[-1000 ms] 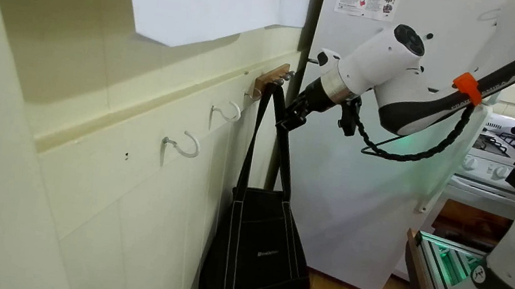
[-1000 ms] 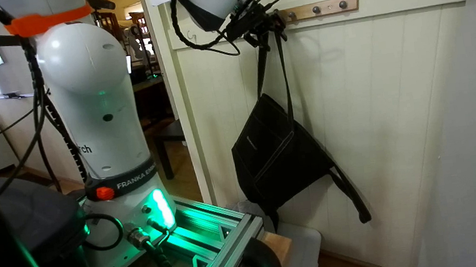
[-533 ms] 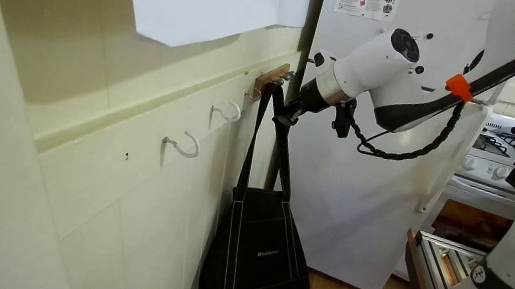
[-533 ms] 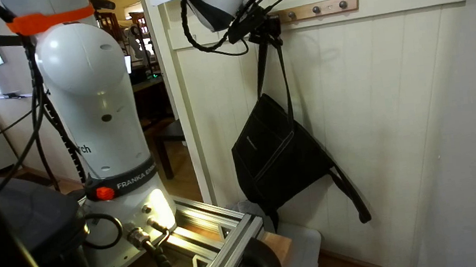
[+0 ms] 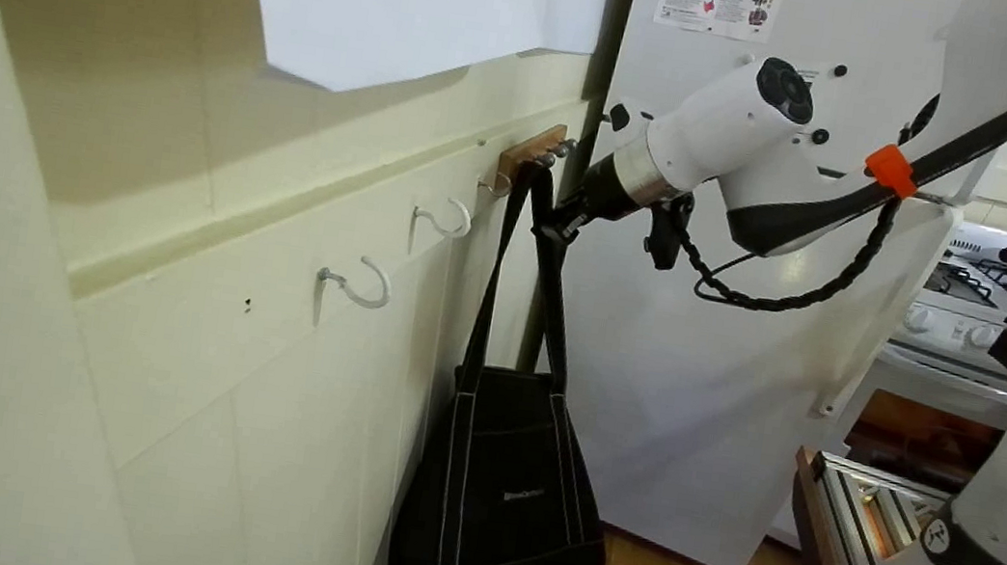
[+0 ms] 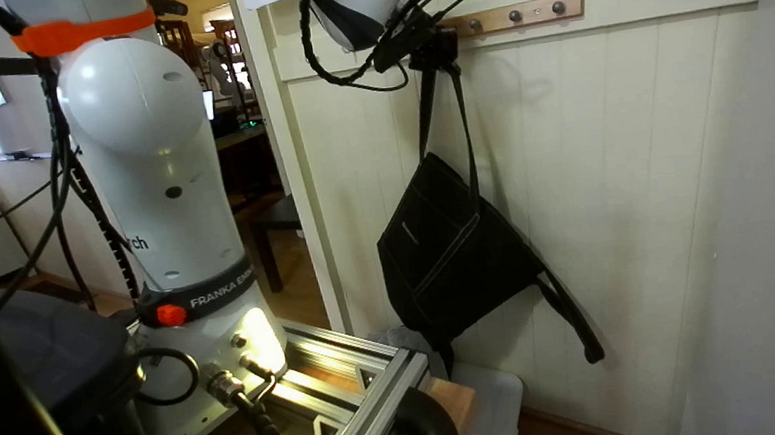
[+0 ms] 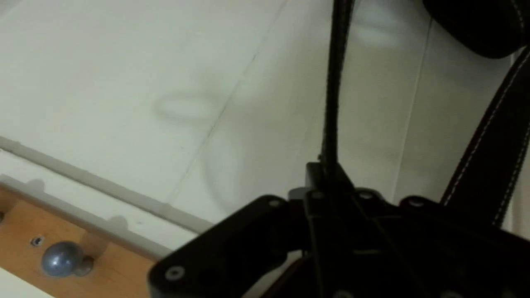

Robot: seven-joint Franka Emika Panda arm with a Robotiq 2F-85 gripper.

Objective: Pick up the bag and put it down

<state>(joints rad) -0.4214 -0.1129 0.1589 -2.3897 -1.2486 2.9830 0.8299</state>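
The black bag (image 5: 504, 497) hangs against the panelled wall, its strap loop running up to the wooden knob rail (image 5: 520, 153). In an exterior view the bag (image 6: 449, 247) is tilted, and a loose strap (image 6: 574, 316) dangles at its lower right. My gripper (image 5: 557, 231) is at the upper part of the loop, just below the rail. Seen from the wrist, the gripper (image 7: 329, 176) is shut on one strap (image 7: 334, 82), which comes out between the fingertips edge-on. Another wide stitched strap (image 7: 492, 145) passes to the right, outside the jaws. My hand hides the loop's top in an exterior view.
Three white hooks (image 5: 369, 303) stick out of the wall beside the rail. A white fridge (image 5: 683, 394) stands close behind the arm. White paper (image 5: 394, 6) hangs above. Beneath the bag is a pale flat surface (image 6: 496, 402), next to the robot's metal frame (image 6: 377, 386).
My gripper has closed from open onto the strap, shifting slightly as the arm moved. The bag hangs as before. The base light has turned from green to yellowish white.
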